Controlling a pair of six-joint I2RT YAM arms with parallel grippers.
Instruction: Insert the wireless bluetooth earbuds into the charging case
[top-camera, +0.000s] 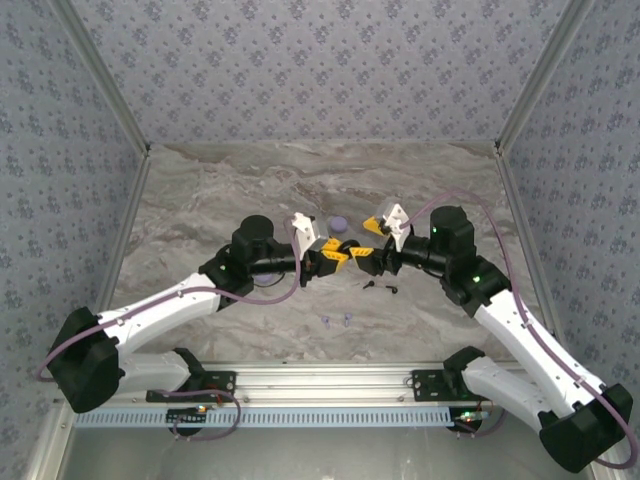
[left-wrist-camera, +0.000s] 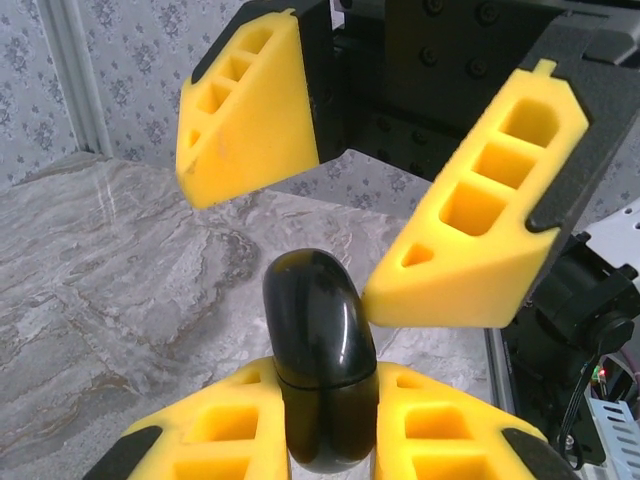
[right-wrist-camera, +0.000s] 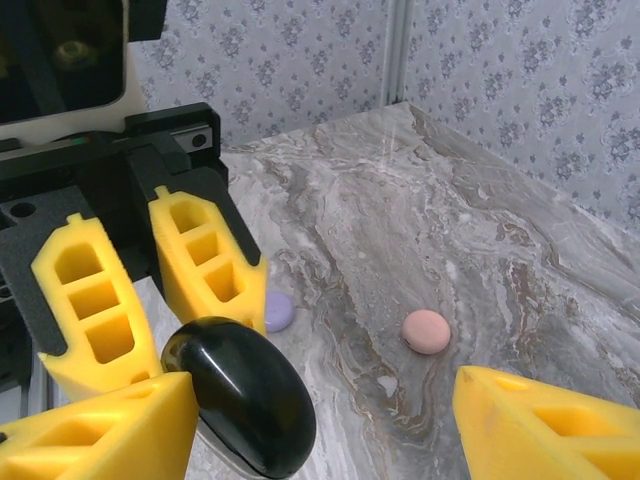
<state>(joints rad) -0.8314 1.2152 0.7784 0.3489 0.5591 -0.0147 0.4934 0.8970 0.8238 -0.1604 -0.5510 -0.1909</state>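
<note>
A glossy black charging case (left-wrist-camera: 318, 350) stands closed between the yellow fingers of my left gripper (left-wrist-camera: 325, 385), which is shut on it above the table's middle (top-camera: 338, 250). My right gripper (right-wrist-camera: 325, 400) faces it with jaws wide open. Its left finger (right-wrist-camera: 110, 430) rests against the case (right-wrist-camera: 240, 395), while the other finger (right-wrist-camera: 545, 425) stands far off. From the left wrist, one right finger (left-wrist-camera: 480, 240) touches the case's side. Two black earbuds (top-camera: 383, 287) lie on the table just in front of the grippers. Two lavender earbuds (top-camera: 337, 321) lie nearer the bases.
A lavender round case (right-wrist-camera: 277, 312) (top-camera: 338, 222) lies behind the left gripper's fingers. A pink round case (right-wrist-camera: 426, 330) sits on the marble table (right-wrist-camera: 480, 230) to its right in the right wrist view. Patterned walls enclose the table on three sides.
</note>
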